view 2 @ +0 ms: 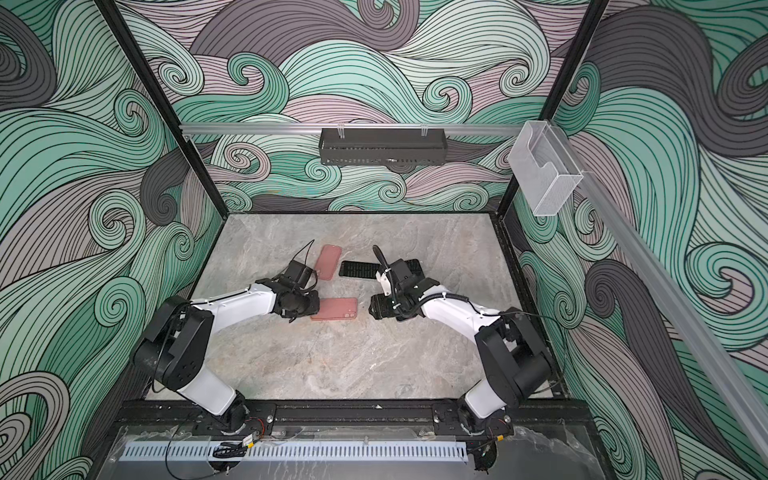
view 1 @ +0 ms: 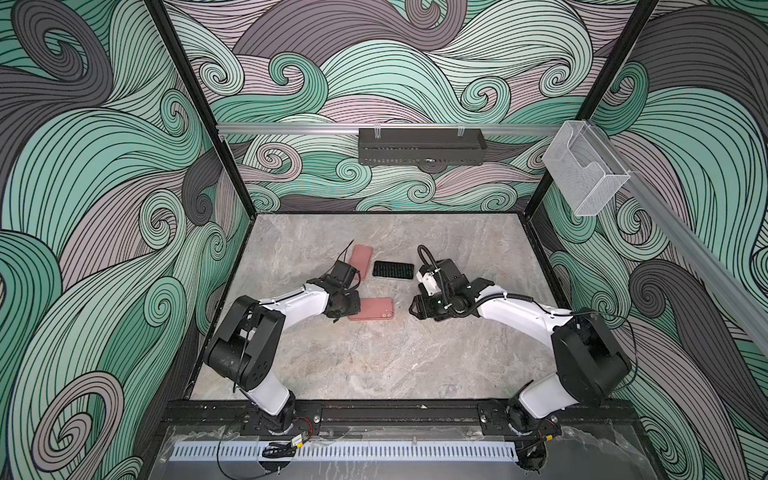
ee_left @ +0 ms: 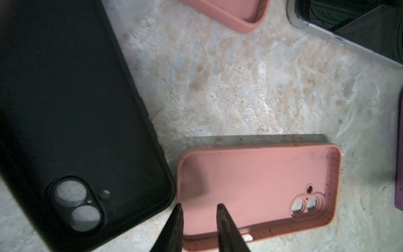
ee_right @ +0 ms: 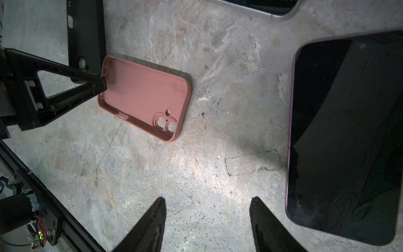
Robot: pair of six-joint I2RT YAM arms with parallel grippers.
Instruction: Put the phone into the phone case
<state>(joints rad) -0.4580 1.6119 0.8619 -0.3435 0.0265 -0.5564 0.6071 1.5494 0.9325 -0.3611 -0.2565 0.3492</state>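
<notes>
Narrowly parted, left tool (ee_left: 199, 206) straddles pink case (ee_left: 257, 185) rim; right tool (ee_right: 209, 199) (wide, empty) beside phone (ee_right: 327, 109).

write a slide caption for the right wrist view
Right gripper open above the table, left gripper at the pink case's end wall, purple-edged phone lying screen up nearby

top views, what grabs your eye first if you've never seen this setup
The swirling teal and grey walls dominate both top views. On the marble table, a near pink case lies open side up, with the left claw at its end wall. A dark phone lies behind it, beside a far pink case.
</notes>
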